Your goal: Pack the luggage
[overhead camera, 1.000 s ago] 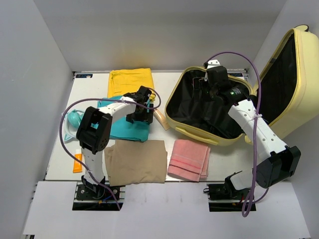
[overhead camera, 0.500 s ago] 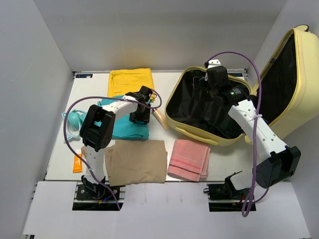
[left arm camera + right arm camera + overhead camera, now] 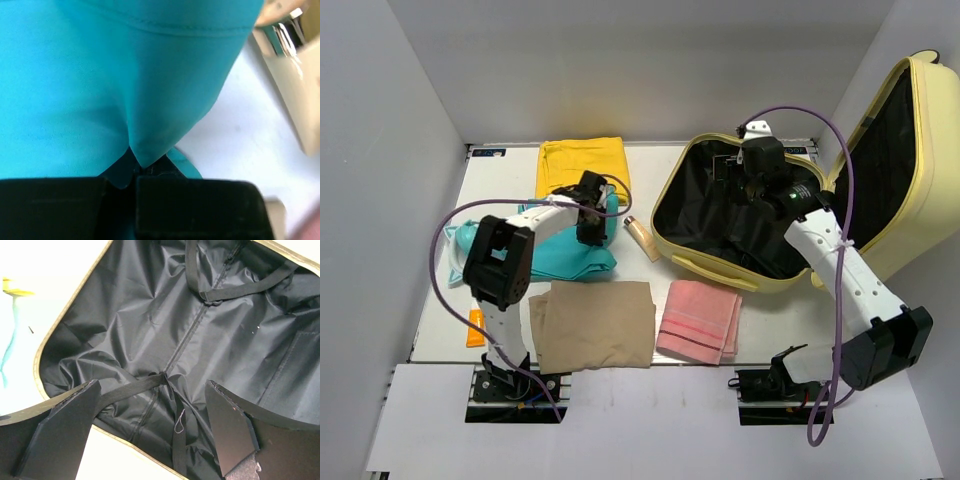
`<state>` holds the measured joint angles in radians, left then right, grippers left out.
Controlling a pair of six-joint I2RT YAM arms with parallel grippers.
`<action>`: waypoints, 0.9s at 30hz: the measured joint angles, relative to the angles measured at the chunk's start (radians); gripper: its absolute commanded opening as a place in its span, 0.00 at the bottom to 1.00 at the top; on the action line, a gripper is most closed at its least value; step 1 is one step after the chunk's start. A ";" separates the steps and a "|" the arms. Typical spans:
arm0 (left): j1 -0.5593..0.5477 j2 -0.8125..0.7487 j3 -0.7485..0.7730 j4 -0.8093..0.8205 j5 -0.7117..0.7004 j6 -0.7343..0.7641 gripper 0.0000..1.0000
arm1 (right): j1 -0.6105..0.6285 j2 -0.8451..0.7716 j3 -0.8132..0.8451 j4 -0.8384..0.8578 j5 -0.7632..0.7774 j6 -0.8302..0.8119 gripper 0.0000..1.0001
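Over the counter [image 3: 505,185], the left end effector [image 3: 135,172] is clamping teal cloth [image 3: 100,75], seemingly one fold; the right end effector [image 3: 152,387] is gaping above the luggage [image 3: 150,315].

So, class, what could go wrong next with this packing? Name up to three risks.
1. The left hand pinches only a small fold of the teal garment; it may slip or unfold when lifted.
2. The cream tube lies close by and could get dragged.
3. The right hand hangs open over the luggage, perhaps blocking it.
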<state>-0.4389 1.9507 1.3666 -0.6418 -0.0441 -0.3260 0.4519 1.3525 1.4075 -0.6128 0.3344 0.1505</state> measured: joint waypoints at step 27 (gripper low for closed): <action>-0.163 -0.200 0.192 0.032 0.373 0.119 0.00 | -0.005 0.139 -0.056 0.179 -0.411 0.317 0.90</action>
<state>-0.6022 1.7504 1.5589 -0.6094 0.3290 -0.2066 0.4469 1.4914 1.3514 -0.4335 -0.0765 0.4675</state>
